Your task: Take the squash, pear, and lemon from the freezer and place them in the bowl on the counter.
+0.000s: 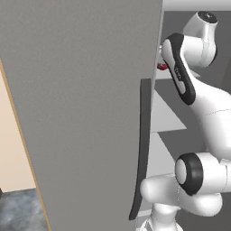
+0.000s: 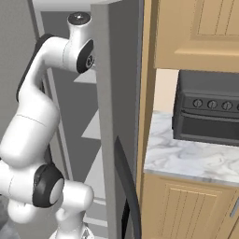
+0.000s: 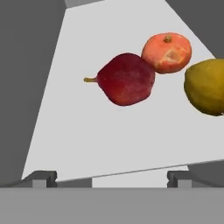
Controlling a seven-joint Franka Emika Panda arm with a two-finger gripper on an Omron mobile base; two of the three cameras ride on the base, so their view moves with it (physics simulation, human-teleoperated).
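Fruit lies ahead of my gripper (image 3: 107,177) on a pale grey freezer shelf (image 3: 87,131): a dark red pear (image 3: 127,79) touching an orange squash (image 3: 167,52), with a yellow lemon (image 3: 206,86) near them. My jaws stand wide, holding nothing, short of the pear.

Flat, even, shadowless rendered light; slightly soft focus.
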